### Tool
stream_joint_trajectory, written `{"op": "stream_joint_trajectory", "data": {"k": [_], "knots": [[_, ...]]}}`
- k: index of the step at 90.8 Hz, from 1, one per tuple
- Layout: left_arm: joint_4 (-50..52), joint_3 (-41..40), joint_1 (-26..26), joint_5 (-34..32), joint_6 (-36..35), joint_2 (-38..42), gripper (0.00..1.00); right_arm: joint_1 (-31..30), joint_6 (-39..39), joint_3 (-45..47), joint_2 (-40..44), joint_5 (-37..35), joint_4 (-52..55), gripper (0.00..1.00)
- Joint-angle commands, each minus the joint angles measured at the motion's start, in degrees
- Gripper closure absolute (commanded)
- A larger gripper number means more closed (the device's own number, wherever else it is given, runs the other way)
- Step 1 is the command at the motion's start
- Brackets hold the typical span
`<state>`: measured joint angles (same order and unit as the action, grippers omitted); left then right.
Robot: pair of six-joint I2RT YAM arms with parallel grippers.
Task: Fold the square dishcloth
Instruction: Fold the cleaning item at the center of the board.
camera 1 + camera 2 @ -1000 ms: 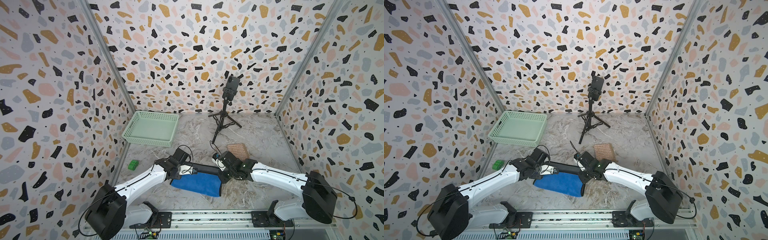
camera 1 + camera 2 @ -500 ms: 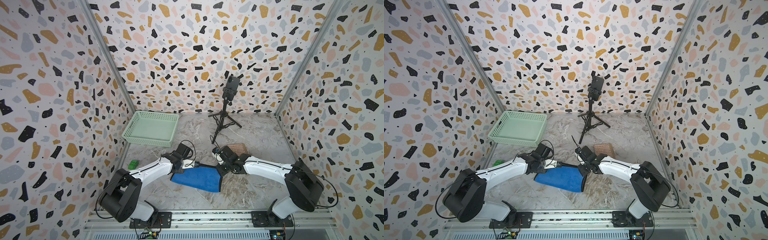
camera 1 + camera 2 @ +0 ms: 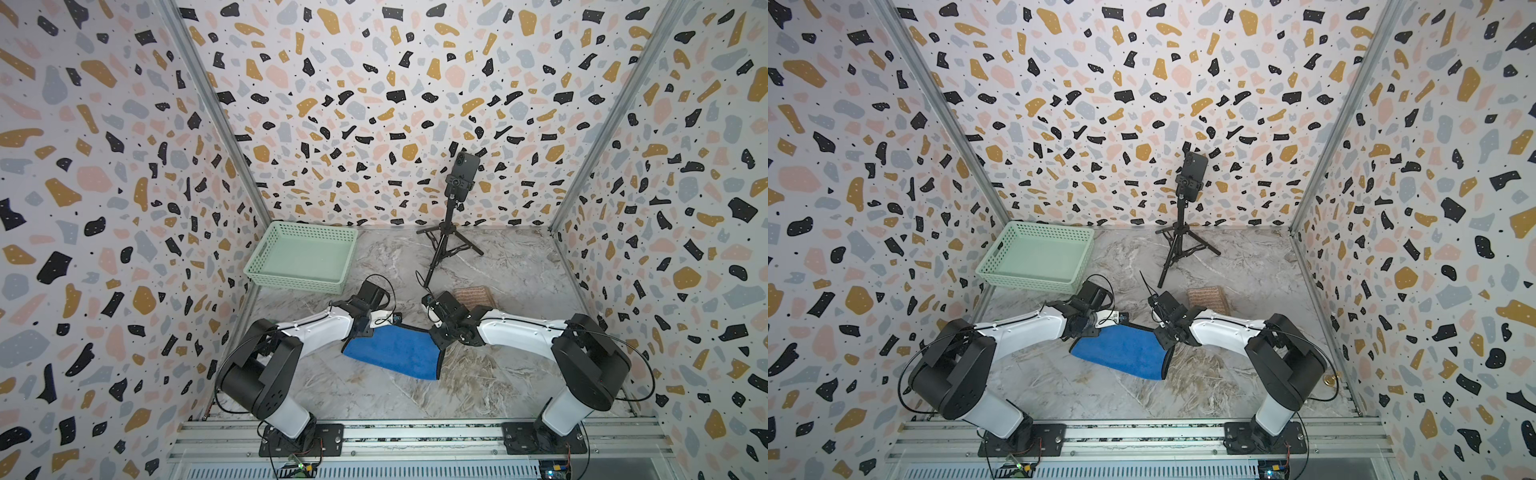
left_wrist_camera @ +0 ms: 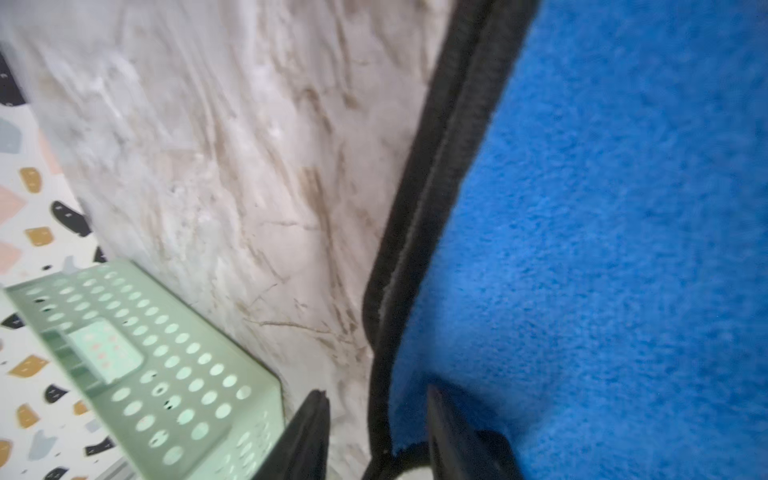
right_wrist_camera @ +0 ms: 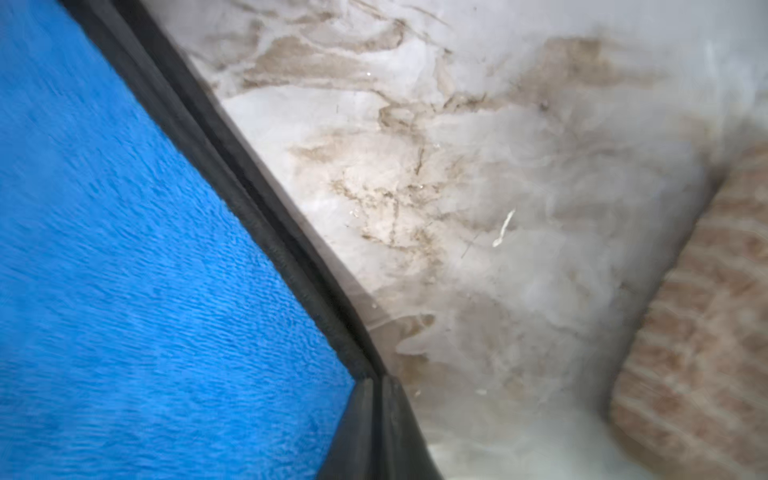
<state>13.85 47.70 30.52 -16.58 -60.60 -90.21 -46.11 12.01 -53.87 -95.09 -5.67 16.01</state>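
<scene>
The blue dishcloth (image 3: 395,351) (image 3: 1121,349), hemmed in black, lies doubled over on the marble table in both top views. My left gripper (image 3: 362,331) (image 4: 376,392) sits at its far left corner. Its jaws stand open, with the black hem (image 4: 440,166) running between them. My right gripper (image 3: 437,334) (image 5: 376,380) is at the far right corner. Its fingers are slightly apart where the hem (image 5: 257,199) ends. The cloth's near edge rests free on the table.
A green perforated basket (image 3: 299,282) (image 3: 1034,284) (image 4: 166,374) stands behind the left arm by the left wall. A phone on a black tripod (image 3: 446,237) stands at the back. A folded brown cloth (image 3: 473,296) (image 5: 706,332) lies just behind the right gripper.
Both arms have drawn in and brought the cloth's held edge down onto the table at the far side. The left gripper's jaws have opened off the corner.
</scene>
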Motion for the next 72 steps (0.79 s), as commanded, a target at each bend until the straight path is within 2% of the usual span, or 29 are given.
{"op": "stream_joint_trajectory", "data": {"k": [1,4,11,16,20,26,30,42,53,72], "knots": [[-3.8,0.2,-0.5,-0.6,1.0,1.8,0.37,0.2,0.2,-1.7,0.8,-4.0,1.4,0.62],[-3.7,0.5,-0.6,-0.4,1.5,2.4,0.35,0.2,0.4,-1.6,1.0,-4.6,1.3,0.54],[-1.4,1.3,-1.1,0.0,2.3,3.8,0.34,0.2,0.6,-1.2,2.3,-4.2,1.0,0.43],[-0.7,1.5,-1.6,-0.1,2.6,5.0,0.33,0.2,0.8,-0.9,4.0,-4.1,0.9,0.39],[-0.4,1.3,-2.0,-0.1,2.7,5.7,0.33,0.2,1.0,-0.5,5.9,-4.3,1.0,0.39],[0.6,1.1,-2.5,0.0,3.0,7.3,0.33,-0.1,1.7,0.7,9.9,-3.9,0.8,0.45],[1.4,0.8,-2.8,0.2,3.4,8.5,0.33,-0.4,2.7,1.9,12.5,-2.1,-0.3,0.52],[7.5,0.3,-3.1,5.0,6.1,12.3,0.33,-2.1,7.0,6.8,16.8,9.3,-6.2,0.75],[13.2,-1.9,-2.9,10.5,8.0,15.6,0.35,-2.6,9.9,9.9,15.3,16.9,-10.0,0.78],[11.3,-9.2,-2.6,11.1,8.3,16.5,0.37,-2.6,11.3,12.4,8.8,19.1,-10.3,0.91]]}}
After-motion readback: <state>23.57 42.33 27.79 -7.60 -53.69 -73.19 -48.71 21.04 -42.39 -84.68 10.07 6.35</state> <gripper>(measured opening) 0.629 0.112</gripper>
